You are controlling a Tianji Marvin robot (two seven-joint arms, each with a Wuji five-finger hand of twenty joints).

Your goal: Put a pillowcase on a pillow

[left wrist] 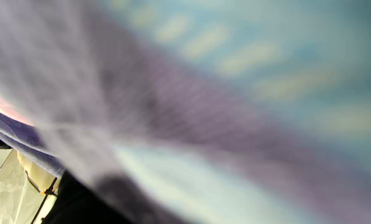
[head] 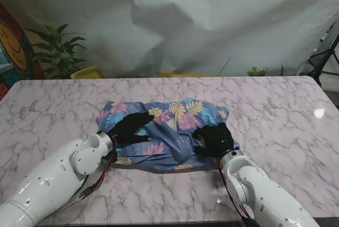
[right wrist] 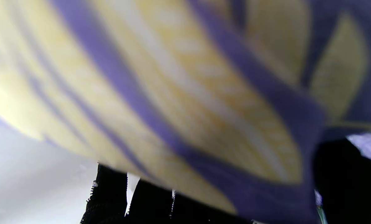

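Stand view: the floral pillowcase (head: 169, 131) lies rumpled at the middle of the marble worktop (head: 275, 105), bulging as if the pillow is already partly or fully inside; no bare pillow shows. The left robot hand (head: 133, 127) rests on the cloth's near-left part, fingers (head: 147, 118) spread flat, holding nothing that can be made out. The right robot hand (head: 213, 139) sits on the near-right corner, fingers curled; whether it pinches the fabric cannot be told from here.

Left wrist view: almost wholly blurred cloth (left wrist: 204, 102) pressed close to the lens. No fingers resolvable.

Right wrist view: yellow-and-purple print of the pillowcase (right wrist: 185, 93) fills the picture, with dark fingers (right wrist: 110, 199) just beside it. Grip not readable.

Judgement: the step appears to be settling or smoothing the case over the filling. Best done with the left palm pinning the bulk while the right draws the near edge taut and outward, slowly, so the fabric does not bunch or slip from under the fingers.
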